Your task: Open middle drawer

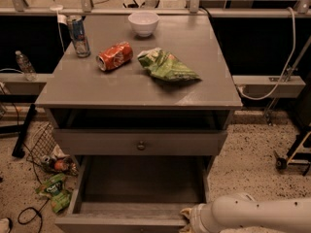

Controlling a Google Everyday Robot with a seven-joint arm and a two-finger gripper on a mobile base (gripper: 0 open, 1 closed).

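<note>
Gripper (pixel 186 221): you cannot tell its grip state. It sits low at the right end of the front panel of the middle drawer (pixel 141 182), which stands well out. The drawer body lies behind it and to view-left, and its slide axis runs toward the camera.

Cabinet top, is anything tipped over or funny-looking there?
Yes. The red can lies on its side between the upright blue can and a crumpled green bag. The white bowl stands fine. The gripper is low down, at the front right corner of the open middle drawer.
</note>
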